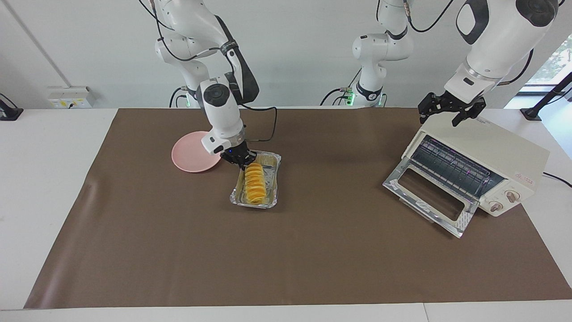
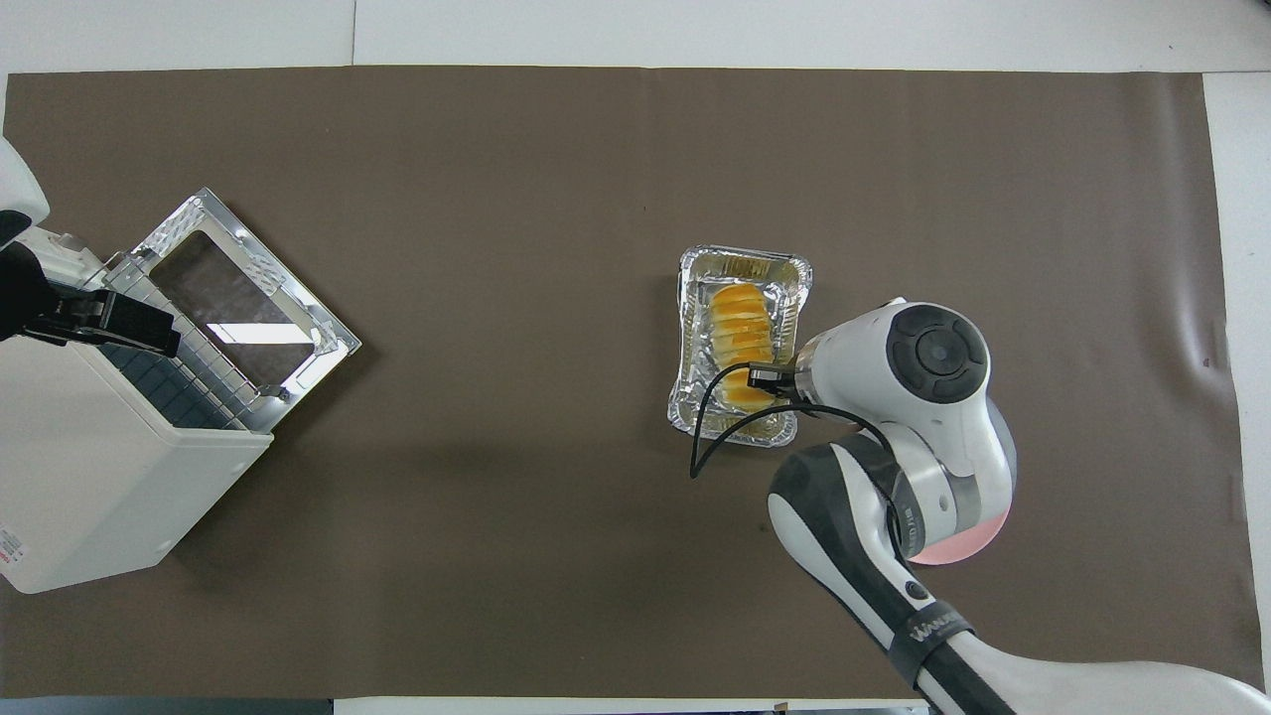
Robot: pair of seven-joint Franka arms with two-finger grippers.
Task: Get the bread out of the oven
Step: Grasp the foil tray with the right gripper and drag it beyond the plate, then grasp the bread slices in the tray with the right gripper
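The bread (image 1: 254,183), a yellow-orange ridged loaf, lies in a crinkled foil tray (image 1: 257,204) on the brown mat mid-table; it also shows in the overhead view (image 2: 740,318). My right gripper (image 1: 243,162) is low at the end of the bread nearer the robots, at the tray's rim. Its wrist hides it in the overhead view. The cream-white oven (image 1: 491,152) stands at the left arm's end, its glass door (image 1: 429,197) dropped open and its wire rack empty. My left gripper (image 1: 447,112) hovers open over the oven's top edge.
A round pink plate (image 1: 190,152) lies beside the foil tray, nearer the robots, largely under the right arm. The oven's knobs (image 1: 502,201) face away from the robots. The brown mat (image 1: 313,259) covers most of the white table.
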